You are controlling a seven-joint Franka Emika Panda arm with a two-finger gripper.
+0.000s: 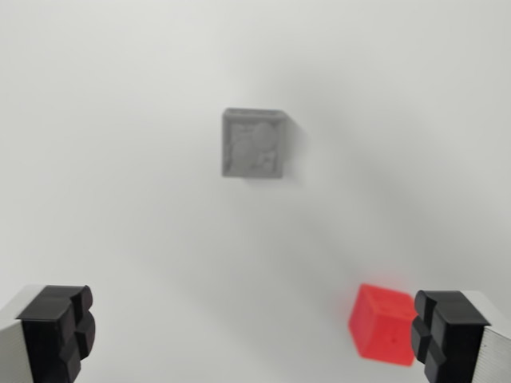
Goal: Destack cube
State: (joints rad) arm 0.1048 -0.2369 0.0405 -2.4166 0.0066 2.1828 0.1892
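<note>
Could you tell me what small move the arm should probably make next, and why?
Probably none toward a cube: a small retreat upward. The open gripper holds nothing, and the grey square cube and the red plastic cube already lie apart on the white table, so the destacking looks done. The red cube sits right beside the finger at the wrist view's right, so lift straight.

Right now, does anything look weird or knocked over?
Nothing looks broken or spilled. The grey cube sits alone mid-surface, and the red cube lies apart from it, turned a little askew, beside the right finger of the open, empty gripper. Neither is stacked.
</note>
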